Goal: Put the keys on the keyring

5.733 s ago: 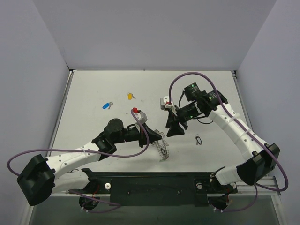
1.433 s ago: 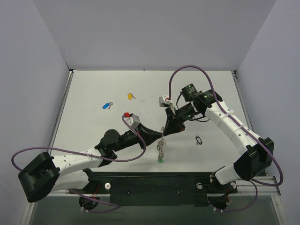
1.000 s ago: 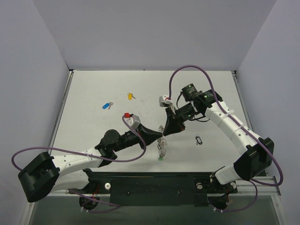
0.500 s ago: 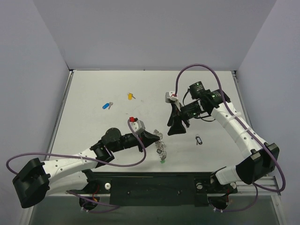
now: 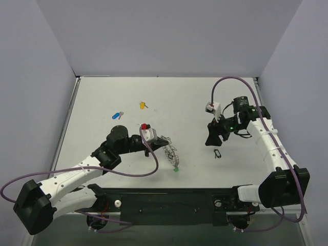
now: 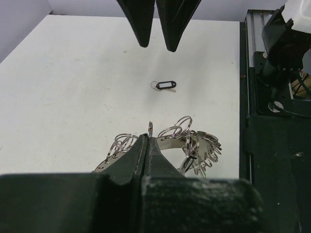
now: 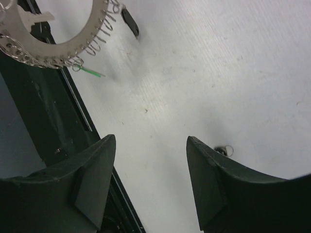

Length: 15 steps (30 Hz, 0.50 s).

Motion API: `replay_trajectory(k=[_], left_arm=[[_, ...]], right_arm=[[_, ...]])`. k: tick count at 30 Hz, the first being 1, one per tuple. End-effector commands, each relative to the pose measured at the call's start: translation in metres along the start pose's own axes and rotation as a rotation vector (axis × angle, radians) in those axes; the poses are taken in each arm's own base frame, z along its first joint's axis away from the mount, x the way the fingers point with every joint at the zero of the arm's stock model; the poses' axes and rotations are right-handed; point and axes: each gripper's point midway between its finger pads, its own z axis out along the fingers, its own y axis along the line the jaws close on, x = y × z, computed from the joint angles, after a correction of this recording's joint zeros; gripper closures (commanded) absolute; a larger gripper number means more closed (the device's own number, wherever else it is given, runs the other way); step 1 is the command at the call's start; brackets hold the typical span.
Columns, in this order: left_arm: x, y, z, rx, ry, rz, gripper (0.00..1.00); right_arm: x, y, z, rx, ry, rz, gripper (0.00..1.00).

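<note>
1. One white bench (image 5: 102,92) carries everything, and two arms reach over it from its near edge.
2. The left fingers (image 6: 138,155) are clenched. Both are pressed flat together on the inner edge of the keyring (image 6: 167,138), and the left wrist view shows no gap between them.
3. There is one keyring. It is a curved metal plate with small split rings hung along its outer rim, and the rings are too many and too bunched to count. In the top view the keyring (image 5: 169,151) sits just right of the left fingers (image 5: 158,142), near the middle of the bench and toward its near edge.
4. The right fingers (image 7: 97,170) are released. The two stand spread wide, with bare bench between them and nothing grasped. From above, the right fingers (image 5: 212,136) are well apart from the keyring, on its right.
5. Three coloured keys show, one of each colour.
6. One green key (image 5: 176,168) is at the near end of the keyring. In the right wrist view the green key (image 7: 90,72) meets one of the rings on the plate's rim.
7. One blue key (image 5: 117,115) and one yellow key (image 5: 143,105) lie loose on the bench, toward the far left. They are near each other and well apart from the keyring.
8. One black tag (image 5: 218,153) on a small ring lies flat just beside the right fingers. In the left wrist view the tag (image 6: 165,85) lies between the keyring and the right fingers.
</note>
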Motion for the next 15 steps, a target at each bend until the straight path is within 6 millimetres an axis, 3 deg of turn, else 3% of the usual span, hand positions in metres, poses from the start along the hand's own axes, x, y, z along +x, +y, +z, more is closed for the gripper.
replay_trajectory(k=[1,6,15], left_arm=[[-0.032,0.004,0.002,0.087,-0.083,0.067,1.00],[-0.030,0.009,0.003,0.132,-0.128,-0.060,1.00],[-0.025,0.006,0.006,0.172,-0.093,-0.149,1.00]], right_arm=[[0.028,-0.007,0.003,0.003,0.005,0.185,0.45],[0.059,-0.025,0.009,0.098,0.070,0.263,0.45],[0.081,-0.042,0.009,0.134,0.133,0.342,0.45]])
